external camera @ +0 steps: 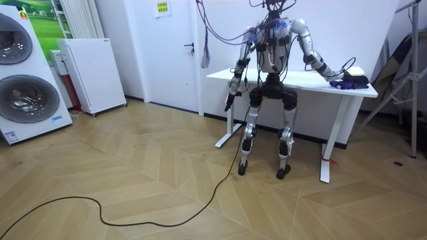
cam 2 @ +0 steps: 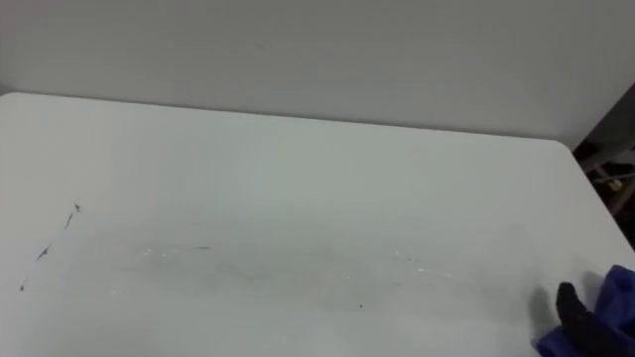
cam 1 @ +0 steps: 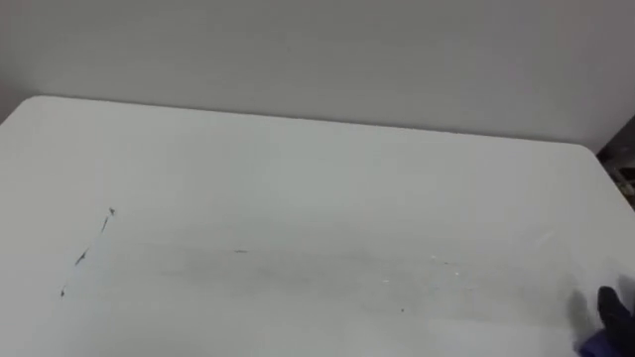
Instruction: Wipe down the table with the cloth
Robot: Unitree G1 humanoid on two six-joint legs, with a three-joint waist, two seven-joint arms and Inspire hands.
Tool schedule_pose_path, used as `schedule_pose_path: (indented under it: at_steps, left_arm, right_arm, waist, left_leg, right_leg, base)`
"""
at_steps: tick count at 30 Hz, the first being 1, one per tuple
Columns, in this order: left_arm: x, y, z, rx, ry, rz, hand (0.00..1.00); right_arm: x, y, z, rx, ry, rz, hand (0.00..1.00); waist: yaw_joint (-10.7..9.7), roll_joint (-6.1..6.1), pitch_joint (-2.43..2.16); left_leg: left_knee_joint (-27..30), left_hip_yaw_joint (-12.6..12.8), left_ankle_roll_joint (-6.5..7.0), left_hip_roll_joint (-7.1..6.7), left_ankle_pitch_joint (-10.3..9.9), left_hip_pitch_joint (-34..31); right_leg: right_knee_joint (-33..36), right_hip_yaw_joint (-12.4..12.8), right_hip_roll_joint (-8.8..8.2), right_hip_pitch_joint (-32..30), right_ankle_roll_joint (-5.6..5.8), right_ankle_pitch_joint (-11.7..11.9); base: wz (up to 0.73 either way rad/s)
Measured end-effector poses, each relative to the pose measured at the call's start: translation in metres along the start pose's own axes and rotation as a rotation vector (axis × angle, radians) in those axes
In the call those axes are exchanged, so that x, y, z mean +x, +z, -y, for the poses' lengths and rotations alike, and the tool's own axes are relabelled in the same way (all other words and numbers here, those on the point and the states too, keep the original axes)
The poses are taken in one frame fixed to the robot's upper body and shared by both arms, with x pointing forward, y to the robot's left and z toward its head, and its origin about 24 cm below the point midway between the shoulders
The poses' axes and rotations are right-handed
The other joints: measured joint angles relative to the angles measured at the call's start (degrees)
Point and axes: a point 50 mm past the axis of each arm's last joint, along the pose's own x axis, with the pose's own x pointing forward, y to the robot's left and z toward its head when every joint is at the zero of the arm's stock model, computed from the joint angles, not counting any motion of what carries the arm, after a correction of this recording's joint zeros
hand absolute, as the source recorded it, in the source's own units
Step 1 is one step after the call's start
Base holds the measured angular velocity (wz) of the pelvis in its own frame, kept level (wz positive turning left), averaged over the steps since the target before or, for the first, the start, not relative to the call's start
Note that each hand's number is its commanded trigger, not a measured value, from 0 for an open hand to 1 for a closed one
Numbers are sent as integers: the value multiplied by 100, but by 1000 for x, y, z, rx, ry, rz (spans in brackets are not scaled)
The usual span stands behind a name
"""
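A white table (cam 1: 317,169) stretches in front of me, and I stand at its near side in the room view (external camera: 293,80). Thin dark marks (cam 1: 87,250) run diagonally across its left part, and faint streaks and specks (cam 1: 427,266) cross the middle. At the table's right front corner my right hand (cam 2: 573,309) lies with a bunched blue cloth (cam 2: 620,293), its dark thumb sticking out to the left of the cloth. The room view has the same hand and cloth (external camera: 348,83) at the table's right end. My left hand (external camera: 229,103) hangs beside my body, below the tabletop.
A light wall (cam 1: 317,50) runs right behind the table's far edge. Dark folded gear (cam 1: 623,159) stands past the right end. In the room view a white cabinet (external camera: 90,73) and a washing machine (external camera: 23,73) stand far off on the left.
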Motion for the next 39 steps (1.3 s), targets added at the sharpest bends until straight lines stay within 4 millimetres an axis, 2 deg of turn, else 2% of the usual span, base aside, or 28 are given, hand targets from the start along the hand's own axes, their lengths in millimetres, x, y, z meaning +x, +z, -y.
schedule_pose_path:
  at_steps: [4,7,11,12,17,23,25,28,30,35,37,39]
  left_arm:
    - [1,5,0,-4,1,14,0]
    - [2,10,0,-33,1,22,0]
    - [3,14,0,-43,0,33,0]
    - [4,17,0,-45,0,38,0]
    - [6,28,-1,-71,-3,68,0]
    - [6,32,-1,-94,-15,78,0]
    - [6,31,-1,-114,-27,75,0]
    - [6,31,-1,-142,-30,73,0]
    - [6,31,-3,-172,-28,72,0]
    - [5,26,-3,-183,-37,58,0]
    - [5,25,-3,-185,-41,55,0]
    - [5,25,-3,-193,-44,54,0]
  right_arm:
    - [0,2,1,8,-2,6,0]
    - [2,3,1,39,0,-12,0]
    - [4,8,0,49,7,-3,0]
    - [6,12,-1,57,5,3,0]
    - [9,18,0,73,-3,15,0]
    - [20,42,6,105,-35,80,0]
    - [25,58,19,141,-82,144,0]
    - [33,69,38,195,-164,174,0]
    - [38,73,44,218,-197,168,0]
    - [43,73,51,265,-234,135,0]
    - [46,67,56,277,-256,98,0]
    - [48,60,62,286,-284,66,0]
  waist:
    - [4,-19,16]
    - [3,-94,63]
    - [3,-132,87]
    - [-15,-142,105]
    - [-23,-174,87]
    - [-138,-219,67]
    - [-181,-236,70]
    - [-202,-247,69]
    - [-209,-265,76]
    - [-296,-335,81]
    - [-347,-370,74]
    - [-378,-356,80]
  left_leg:
    - [-2,15,0,0,0,9]
    - [1,15,0,0,0,9]
    - [-16,15,2,-6,-2,-3]
    - [-11,15,2,-10,-2,-9]
    - [6,15,6,-30,-3,-90]
    - [11,101,8,-52,0,-128]
    - [14,132,9,-58,1,-147]
    - [22,131,9,-57,1,-147]
    - [27,131,10,-57,1,-147]
    - [28,132,10,-57,1,-149]
    - [28,142,10,-57,1,-155]
    - [29,163,9,-56,1,-156]
  right_leg:
    - [3,17,3,-3,-1,1]
    - [19,25,3,-9,-1,1]
    - [93,41,3,-88,-3,-1]
    - [98,55,4,-105,-5,-2]
    - [153,118,12,-262,-11,-4]
    - [304,125,14,-483,-41,-14]
    - [307,155,16,-524,-50,-8]
    - [307,158,17,-522,-51,-7]
    - [308,165,17,-522,-53,-6]
    - [312,169,17,-525,-53,-7]
    - [308,172,18,-528,-52,-7]
    - [301,175,19,-530,-53,-7]
  base:
    - [-1]
    - [0]
    - [-6]
    - [-10]
    - [-10]
    - [-16]
    - [-10]
    - [-1]
    - [0]
    - [0]
    - [0]
    - [0]
